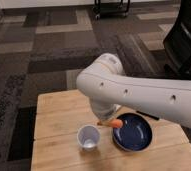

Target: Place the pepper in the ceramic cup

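Note:
The white ceramic cup (89, 137) stands upright on the wooden table (54, 110), near its front. My gripper (109, 121) hangs under the white arm, just right of and above the cup, and is shut on the small orange pepper (117, 123). The pepper pokes out to the right, over the left rim of the dark blue bowl (134, 132). The arm hides most of the gripper.
The wide dark blue bowl sits right of the cup, with a small gap between them. A black office chair (186, 37) stands at the right beyond the table. A dark cart base (111, 7) is at the far back on the patterned carpet.

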`<state>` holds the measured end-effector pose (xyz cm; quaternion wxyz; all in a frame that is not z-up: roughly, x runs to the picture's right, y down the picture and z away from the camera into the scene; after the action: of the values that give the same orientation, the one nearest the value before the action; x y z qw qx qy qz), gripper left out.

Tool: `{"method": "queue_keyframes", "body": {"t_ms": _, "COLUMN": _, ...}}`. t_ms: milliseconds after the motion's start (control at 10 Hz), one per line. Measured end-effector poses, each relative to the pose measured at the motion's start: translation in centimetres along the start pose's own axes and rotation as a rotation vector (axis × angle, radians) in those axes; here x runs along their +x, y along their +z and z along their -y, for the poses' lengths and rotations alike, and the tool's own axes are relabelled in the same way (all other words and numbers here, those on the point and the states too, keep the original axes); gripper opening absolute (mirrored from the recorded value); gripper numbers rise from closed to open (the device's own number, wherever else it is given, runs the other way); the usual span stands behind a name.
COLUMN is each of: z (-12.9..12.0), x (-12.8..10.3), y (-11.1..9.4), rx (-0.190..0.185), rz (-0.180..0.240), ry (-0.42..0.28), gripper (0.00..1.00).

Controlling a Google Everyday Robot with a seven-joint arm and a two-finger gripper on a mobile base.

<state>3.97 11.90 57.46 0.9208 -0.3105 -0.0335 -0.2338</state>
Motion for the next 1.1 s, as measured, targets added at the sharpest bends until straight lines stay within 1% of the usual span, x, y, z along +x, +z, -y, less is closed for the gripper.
{"method": "queue_keyframes", "body": {"t_ms": 200, "z": 0.0, "x": 0.0, "y": 0.0, "rx": 0.001, "rz": 0.0, "ry": -0.001, "gripper": 0.0}}
{"method": "queue_keyframes", "body": {"t_ms": 300, "z": 0.3, "x": -0.5, "y": -0.3, "rx": 0.007, "rz": -0.001, "ry": -0.02, "gripper": 0.0}}
{"method": "queue_keyframes", "body": {"t_ms": 400, "z": 1.1, "x": -2.3, "y": -1.0, "rx": 0.025, "rz": 0.009, "ry": -0.069, "gripper": 0.0}}
{"method": "queue_keyframes", "body": {"t_ms": 500, "z": 1.3, "x": -3.1, "y": -1.4, "rx": 0.033, "rz": 0.011, "ry": -0.095, "gripper": 0.0}}
{"method": "queue_keyframes", "body": {"t_ms": 600, "z": 1.7, "x": -5.4, "y": -2.3, "rx": 0.05, "rz": 0.023, "ry": -0.156, "gripper": 0.0}}
{"method": "queue_keyframes", "body": {"t_ms": 800, "z": 1.7, "x": -6.7, "y": -3.0, "rx": 0.06, "rz": 0.033, "ry": -0.192, "gripper": 0.0}}
{"method": "queue_keyframes", "body": {"t_ms": 900, "z": 1.6, "x": -8.3, "y": -3.8, "rx": 0.068, "rz": 0.048, "ry": -0.23, "gripper": 0.0}}
{"method": "queue_keyframes", "body": {"t_ms": 1000, "z": 1.6, "x": -8.8, "y": -4.1, "rx": 0.07, "rz": 0.054, "ry": -0.242, "gripper": 0.0}}
{"method": "queue_keyframes", "body": {"t_ms": 1100, "z": 1.5, "x": -10.5, "y": -5.0, "rx": 0.08, "rz": 0.07, "ry": -0.283, "gripper": 0.0}}
